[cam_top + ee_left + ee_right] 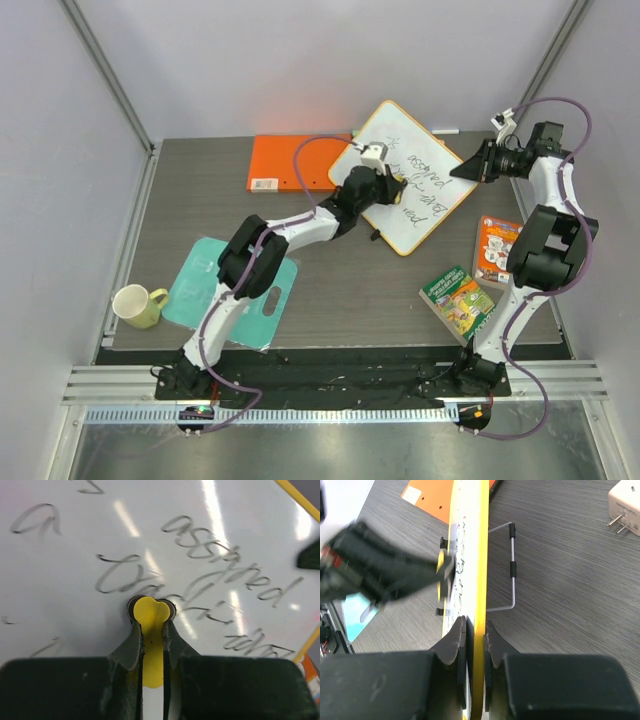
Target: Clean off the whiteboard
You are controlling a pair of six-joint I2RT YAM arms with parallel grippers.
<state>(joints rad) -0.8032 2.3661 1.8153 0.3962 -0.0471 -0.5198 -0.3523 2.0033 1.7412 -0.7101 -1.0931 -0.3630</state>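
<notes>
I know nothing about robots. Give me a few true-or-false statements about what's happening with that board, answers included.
1. The right tool clamps the whiteboard by its yellow rim. True.
2. The whiteboard is wiped clean. False: dark handwriting covers it.
3. The left tool holds a yellow piece at the written face. True.
4. The mug stands on the whiteboard. False: it stands apart, beside the teal mat.

The white-and-black jointed left arm (290, 232) is being stretched forward and rightward, and the dark two-finger left gripper (151, 620) is being held clamped on a small yellow pad (150, 611). The matching right arm (545, 235) is being held folded, wrist pointed leftward, with the dark right gripper (474, 627) pinched on the yellow-rimmed rectangular white board (480, 555).
</notes>
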